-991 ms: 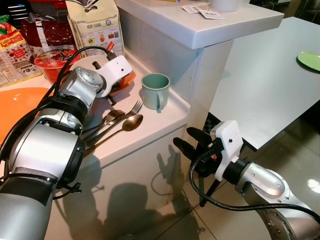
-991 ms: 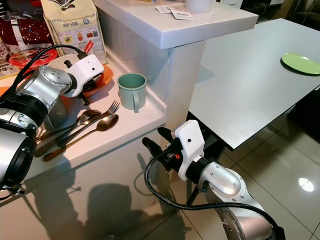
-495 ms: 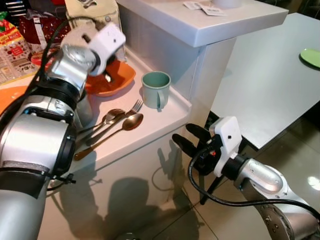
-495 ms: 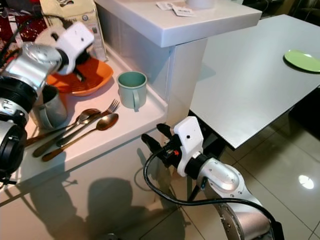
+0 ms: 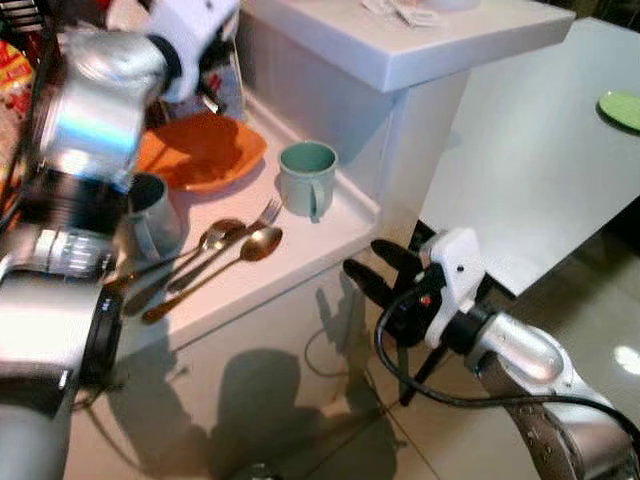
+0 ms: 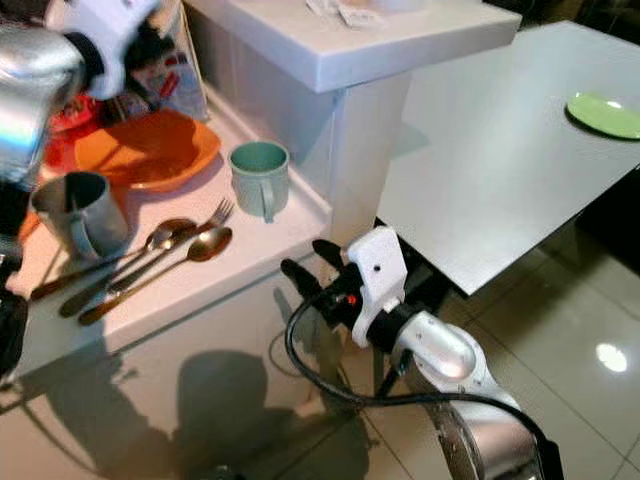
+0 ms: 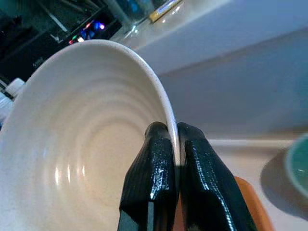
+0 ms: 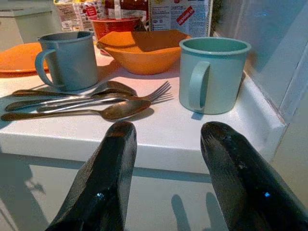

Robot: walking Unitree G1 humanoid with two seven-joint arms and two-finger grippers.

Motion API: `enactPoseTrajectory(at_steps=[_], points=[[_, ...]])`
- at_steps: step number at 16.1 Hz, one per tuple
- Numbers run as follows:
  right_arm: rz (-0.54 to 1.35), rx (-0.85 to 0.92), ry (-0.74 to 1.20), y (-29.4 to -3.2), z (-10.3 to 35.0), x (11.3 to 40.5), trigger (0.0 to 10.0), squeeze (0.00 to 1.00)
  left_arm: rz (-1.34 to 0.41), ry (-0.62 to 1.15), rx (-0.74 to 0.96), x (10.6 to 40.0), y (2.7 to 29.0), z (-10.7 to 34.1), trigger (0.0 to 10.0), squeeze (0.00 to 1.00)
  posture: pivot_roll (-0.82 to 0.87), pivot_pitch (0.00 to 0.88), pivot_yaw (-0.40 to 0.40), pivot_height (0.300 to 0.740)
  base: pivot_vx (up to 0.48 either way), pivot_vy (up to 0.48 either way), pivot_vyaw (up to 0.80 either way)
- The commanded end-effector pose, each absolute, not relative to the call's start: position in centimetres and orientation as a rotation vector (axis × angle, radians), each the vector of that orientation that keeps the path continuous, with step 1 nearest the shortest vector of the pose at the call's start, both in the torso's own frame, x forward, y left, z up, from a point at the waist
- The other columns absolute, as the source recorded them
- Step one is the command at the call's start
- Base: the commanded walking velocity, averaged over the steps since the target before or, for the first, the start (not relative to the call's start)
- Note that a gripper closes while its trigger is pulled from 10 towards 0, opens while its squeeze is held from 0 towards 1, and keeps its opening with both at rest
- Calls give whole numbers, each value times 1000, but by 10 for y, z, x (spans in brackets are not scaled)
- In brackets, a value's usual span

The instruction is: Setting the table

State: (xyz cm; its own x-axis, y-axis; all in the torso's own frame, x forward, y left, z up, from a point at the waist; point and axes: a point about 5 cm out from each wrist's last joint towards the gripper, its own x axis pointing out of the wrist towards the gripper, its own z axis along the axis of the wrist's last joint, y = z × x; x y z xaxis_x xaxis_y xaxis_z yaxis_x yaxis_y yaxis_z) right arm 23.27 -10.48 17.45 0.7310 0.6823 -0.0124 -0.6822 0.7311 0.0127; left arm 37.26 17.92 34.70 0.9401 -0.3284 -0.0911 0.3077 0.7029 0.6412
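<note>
Above the counter, left end effector (image 7: 175,144) pinching white bowl (image 7: 82,144) rim

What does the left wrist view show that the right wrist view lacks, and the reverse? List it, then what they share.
Left wrist view, not the right: the left claw shut on the rim of a white bowl. Right wrist view, not the left: the open right claw, a grey mug, the fork and spoons. Shared: the orange bowl and the green mug.

Silver arms, white wrist housings, looped black cables, ribbed black fingers (image 7: 154,187) on each hand.
</note>
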Motion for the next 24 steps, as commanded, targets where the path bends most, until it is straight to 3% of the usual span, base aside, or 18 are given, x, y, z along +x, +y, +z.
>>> enactPoseTrajectory(at_steps=[1, 5, 6, 7, 8, 9, 10, 14, 19, 24], points=[[744, 21, -16, -106, 180, 234, 10000, 0, -352, -39, 692, 354, 182, 347, 0, 0, 74, 0, -6, 740, 0, 0, 0], [722, 51, -83, -103, 187, 239, 10000, 0, -378, -270, 466, 313, 162, 343, 0, 0, 93, 0, -22, 740, 0, 0, 0], [708, 60, -105, -102, 190, 241, 10000, 0, -388, -308, 426, 301, 157, 336, 2431, 0, 94, 0, -26, 740, 0, 0, 0], [691, 73, -129, -102, 194, 241, 10000, 0, -425, -332, 369, 287, 149, 324, 6118, 0, 92, 0, -31, 740, 0, 0, 0], [681, 84, -145, -102, 196, 242, 10000, 0, -435, -346, 311, 276, 145, 318, 5882, 0, 92, 0, -33, 740, 0, 0, 0], [679, 87, -150, -103, 197, 242, 10000, 0, -426, -346, 311, 271, 144, 317, 6627, 0, 93, 0, -34, 740, 0, 0, 0], [677, 91, -157, -103, 198, 243, 10000, 0, -398, -354, 352, 264, 144, 317, 10000, 0, 100, 0, -38, 740, 0, 0, 0], [670, 93, -180, -103, 199, 243, 10000, 0, -323, -307, 481, 257, 156, 300, 10000, 0, 103, 0, -35, 740, 0, 0, 0], [636, 96, -190, -108, 200, 242, 10000, 0, -343, -269, 423, 254, 150, 280, 10000, 0, 89, 0, -25, 740, 0, 0, 0], [631, 104, -200, -108, 201, 243, 10000, 0, -355, -304, 430, 255, 146, 287, 10000, 0, 92, 0, -25, 740, -337, 0, 0]])
